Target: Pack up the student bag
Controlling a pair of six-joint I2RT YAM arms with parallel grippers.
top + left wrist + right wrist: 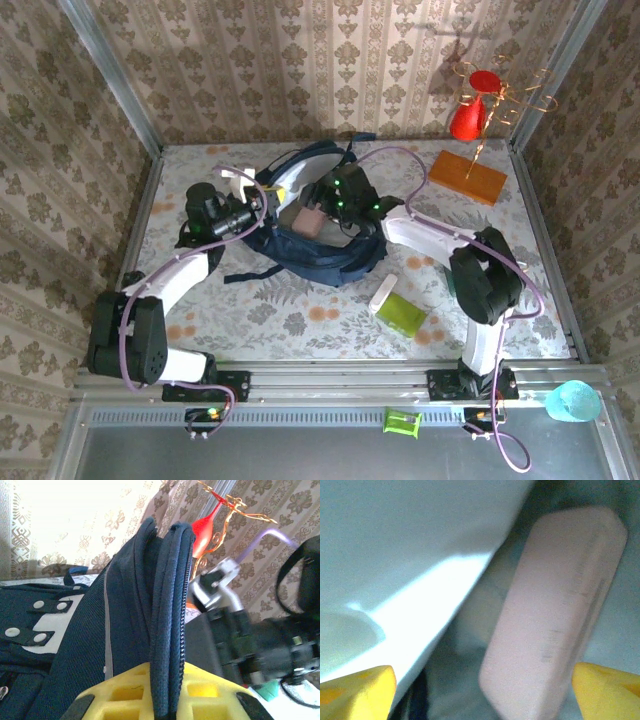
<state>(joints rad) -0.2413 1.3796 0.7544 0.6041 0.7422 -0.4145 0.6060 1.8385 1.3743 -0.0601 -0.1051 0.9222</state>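
The student bag [335, 255], a dark navy backpack, lies open in the middle of the table. My left gripper [262, 205] is shut on the bag's zipper rim [172, 630] and holds it up; the yellow fingers [125, 695] pinch the fabric from both sides. My right gripper [335, 205] hangs over the bag's opening, open, its yellow fingertips [357, 690] far apart. A pale pink oblong case [555, 615] lies inside the bag between them, its end near the right fingertip. In the top view the pink case [311, 222] sits in the opening.
A green translucent box [403, 313] and a white oblong item [383, 293] lie right of the bag. An orange board [468, 176] and a gold wire stand with a red cone [470, 118] stand at the back right. A white surface [420, 555] lies beside the pink case.
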